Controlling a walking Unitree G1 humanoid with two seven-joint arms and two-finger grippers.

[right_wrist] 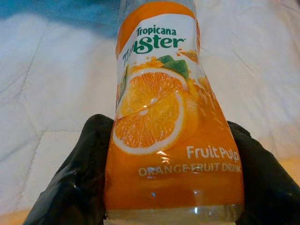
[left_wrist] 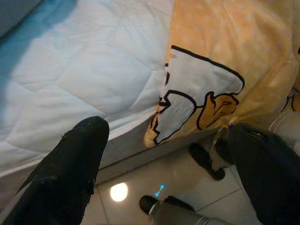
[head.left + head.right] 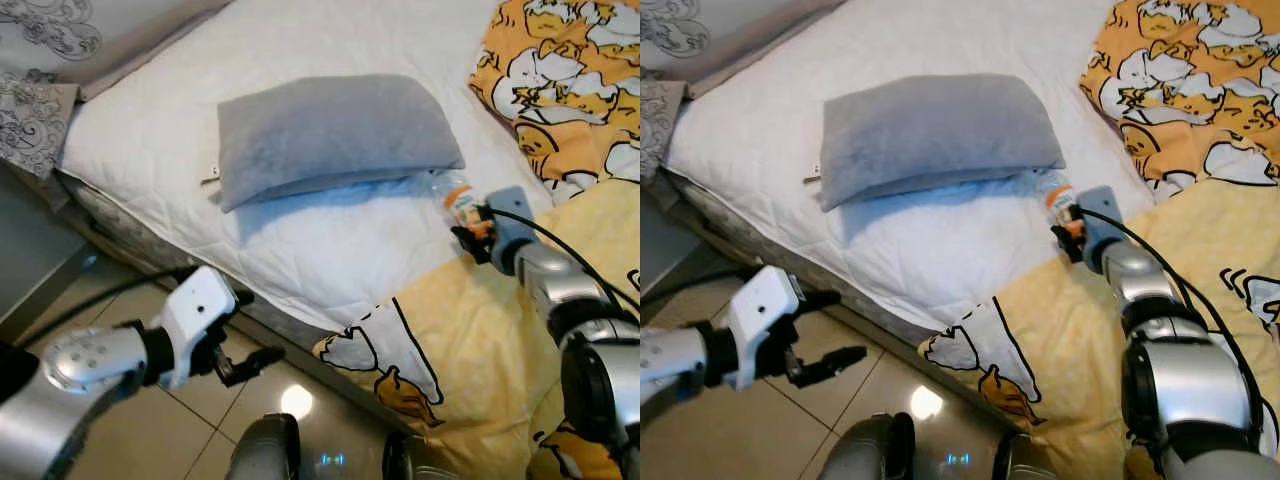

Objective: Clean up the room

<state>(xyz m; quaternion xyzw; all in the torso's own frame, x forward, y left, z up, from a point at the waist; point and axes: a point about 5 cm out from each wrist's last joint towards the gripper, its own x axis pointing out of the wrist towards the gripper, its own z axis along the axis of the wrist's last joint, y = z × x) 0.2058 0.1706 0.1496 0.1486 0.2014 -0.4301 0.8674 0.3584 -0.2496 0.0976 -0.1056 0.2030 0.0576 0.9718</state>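
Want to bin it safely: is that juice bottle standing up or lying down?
Neither: the juice bottle is held tilted above the white mattress, beside the grey pillow, between the right end effector fingers.

You're looking down at a bed (image 3: 330, 250) with a white quilted cover. A grey pillow (image 3: 330, 135) lies flat across its middle. Just beside the pillow's corner, an orange-labelled bottle (image 3: 455, 200) is held above the cover. A yellow cartoon-print blanket (image 3: 480, 340) drapes over the near edge toward the tiled floor (image 3: 200, 430).
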